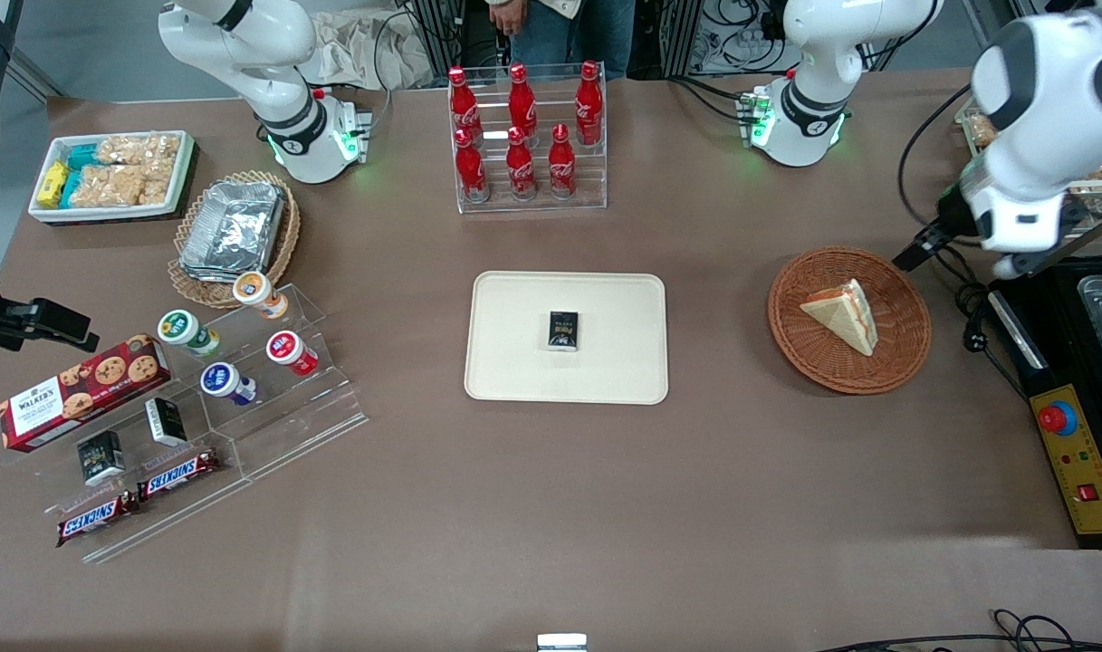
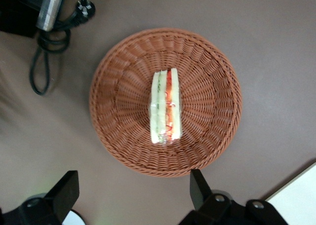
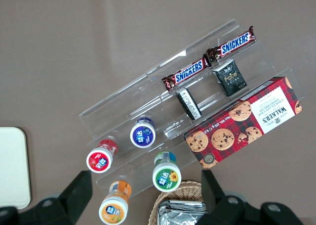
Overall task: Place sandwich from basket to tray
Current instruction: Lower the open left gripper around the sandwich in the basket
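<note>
The sandwich (image 1: 842,312) is a white-bread wedge lying in the round reddish-brown basket (image 1: 895,353) toward the working arm's end of the table. From the left wrist the sandwich (image 2: 166,106) stands on edge with red and green filling showing, in the middle of the basket (image 2: 118,121). My left gripper (image 2: 133,188) hangs high above the basket's rim, open wide, with nothing between its fingers. In the front view the gripper (image 1: 913,252) shows beside the basket. The cream tray (image 1: 514,362) lies at the table's middle with a small dark box (image 1: 564,330) on it; a corner of the tray (image 2: 301,198) shows from the wrist.
A black cable with a plug (image 2: 44,62) lies on the table beside the basket. A yellow control box with a red button (image 1: 1076,453) sits at the working arm's table end. A rack of red cola bottles (image 1: 523,136) stands farther from the front camera than the tray.
</note>
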Robot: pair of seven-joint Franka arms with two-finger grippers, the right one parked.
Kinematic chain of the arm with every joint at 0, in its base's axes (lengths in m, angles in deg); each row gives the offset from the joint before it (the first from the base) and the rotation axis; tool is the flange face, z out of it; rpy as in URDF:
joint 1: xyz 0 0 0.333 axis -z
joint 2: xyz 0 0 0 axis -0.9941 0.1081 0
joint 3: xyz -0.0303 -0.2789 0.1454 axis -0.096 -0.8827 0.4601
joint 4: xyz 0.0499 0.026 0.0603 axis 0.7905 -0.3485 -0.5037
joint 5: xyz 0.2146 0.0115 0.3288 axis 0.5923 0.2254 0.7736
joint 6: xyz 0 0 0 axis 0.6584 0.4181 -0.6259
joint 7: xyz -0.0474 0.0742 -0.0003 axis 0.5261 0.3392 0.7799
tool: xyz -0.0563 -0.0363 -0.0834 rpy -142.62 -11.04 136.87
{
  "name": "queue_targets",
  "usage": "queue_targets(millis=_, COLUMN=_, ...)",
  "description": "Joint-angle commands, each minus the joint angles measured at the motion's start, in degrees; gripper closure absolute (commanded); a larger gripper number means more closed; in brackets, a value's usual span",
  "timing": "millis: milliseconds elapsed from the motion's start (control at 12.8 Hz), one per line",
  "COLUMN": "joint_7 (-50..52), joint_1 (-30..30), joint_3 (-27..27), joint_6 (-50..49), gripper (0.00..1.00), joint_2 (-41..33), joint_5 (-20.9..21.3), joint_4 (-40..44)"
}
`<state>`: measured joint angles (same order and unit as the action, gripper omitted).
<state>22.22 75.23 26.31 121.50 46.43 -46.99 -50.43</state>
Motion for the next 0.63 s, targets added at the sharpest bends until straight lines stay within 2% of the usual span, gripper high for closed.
queue_targets(millis=0, joint_7=3.6, joint_1=0.91, joint_3=-1.85, joint_6=5.82, gripper=0.0, joint_2=2.46, joint_5=-0.44, joint_4=-3.19)
queue_targets(millis=549, joint_7=6.42, joint_1=0.83, joint_3=-1.85, joint_6=21.2, gripper=0.0, joint_2=10.19, joint_5=0.44, joint_4=-10.93)
